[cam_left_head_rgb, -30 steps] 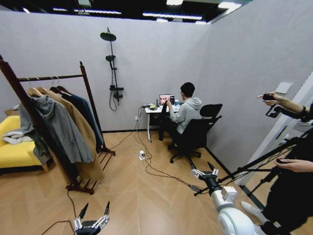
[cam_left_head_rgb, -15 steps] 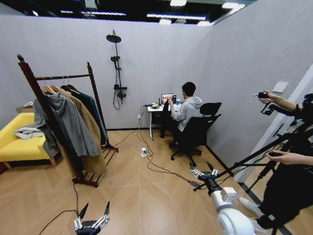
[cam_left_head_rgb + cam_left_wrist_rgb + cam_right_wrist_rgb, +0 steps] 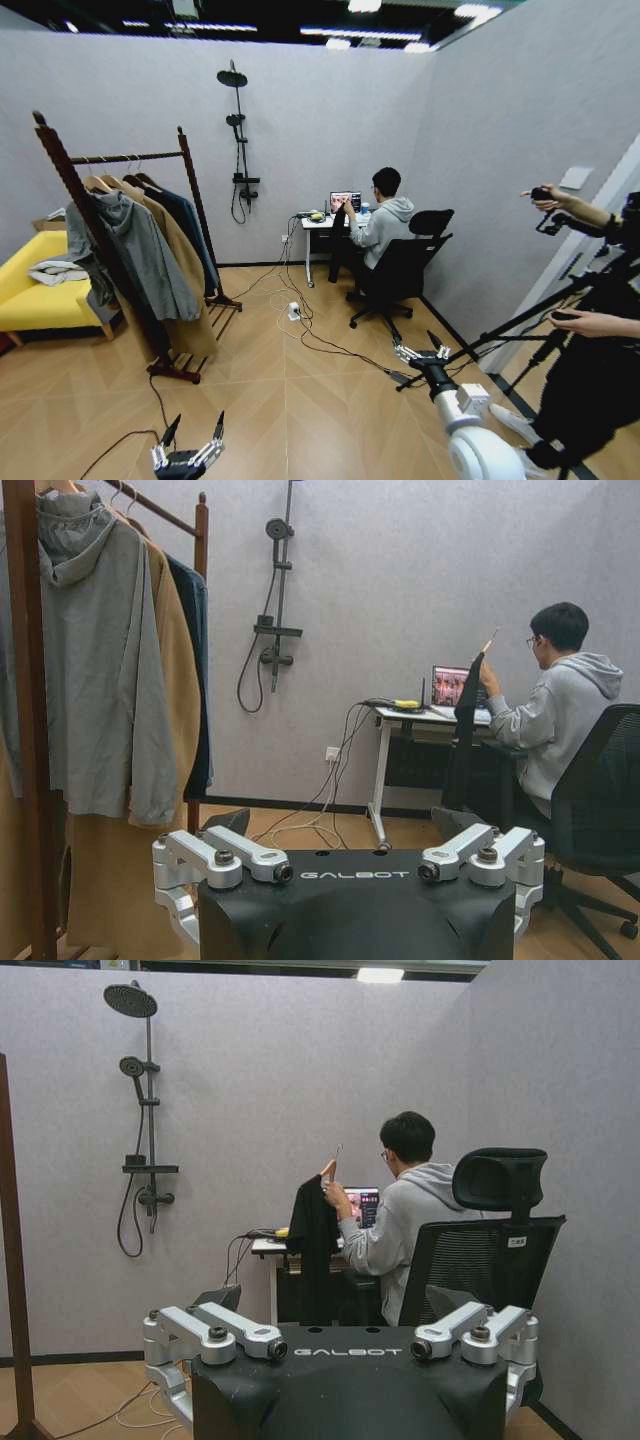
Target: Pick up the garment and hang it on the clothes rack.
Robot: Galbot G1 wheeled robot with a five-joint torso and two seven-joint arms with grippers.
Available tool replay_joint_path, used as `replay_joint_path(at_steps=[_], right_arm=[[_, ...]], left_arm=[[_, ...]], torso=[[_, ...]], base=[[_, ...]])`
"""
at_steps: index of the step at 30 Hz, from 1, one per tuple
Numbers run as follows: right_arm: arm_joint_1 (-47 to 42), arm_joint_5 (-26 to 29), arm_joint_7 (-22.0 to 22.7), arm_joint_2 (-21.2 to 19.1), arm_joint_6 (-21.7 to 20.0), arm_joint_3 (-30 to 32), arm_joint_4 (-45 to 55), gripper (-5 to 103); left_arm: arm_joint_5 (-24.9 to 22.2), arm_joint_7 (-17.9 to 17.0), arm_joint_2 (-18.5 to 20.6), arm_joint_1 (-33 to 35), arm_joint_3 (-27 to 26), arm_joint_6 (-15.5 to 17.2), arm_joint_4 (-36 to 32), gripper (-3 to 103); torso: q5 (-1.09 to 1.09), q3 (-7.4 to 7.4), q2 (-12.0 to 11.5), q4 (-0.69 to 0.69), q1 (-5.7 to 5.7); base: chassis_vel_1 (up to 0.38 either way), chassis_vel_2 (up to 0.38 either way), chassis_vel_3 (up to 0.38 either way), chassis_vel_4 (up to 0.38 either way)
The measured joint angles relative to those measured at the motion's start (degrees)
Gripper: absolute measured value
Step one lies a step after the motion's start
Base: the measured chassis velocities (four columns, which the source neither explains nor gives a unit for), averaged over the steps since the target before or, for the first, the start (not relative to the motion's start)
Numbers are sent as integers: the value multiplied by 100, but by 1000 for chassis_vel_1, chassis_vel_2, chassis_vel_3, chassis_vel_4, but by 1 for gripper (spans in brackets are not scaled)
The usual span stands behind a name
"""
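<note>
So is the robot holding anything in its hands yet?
No. The left gripper and right gripper are both open and empty, well above the floor. The teal garment hangs on the rack.

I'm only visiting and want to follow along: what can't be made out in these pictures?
- Garment: mostly behind the tan coat, in the head and left wrist views.
- Clothes rack: near post's top cut off by the left wrist view's edge.
- Laptop screen: too small, head view.
- Left gripper, open: body cut by the head view's bottom edge. Right gripper hangs open.
</note>
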Motion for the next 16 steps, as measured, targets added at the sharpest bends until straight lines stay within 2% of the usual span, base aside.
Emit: replay_joint_path(at_steps=[16], right_arm=[[-103,83,-118,-78,-21,153,187,100]], left_arm=[[0,0,0,0,0,0,0,100]], torso=[[0,0,0,-1,0]], base=[[0,0,0,0]])
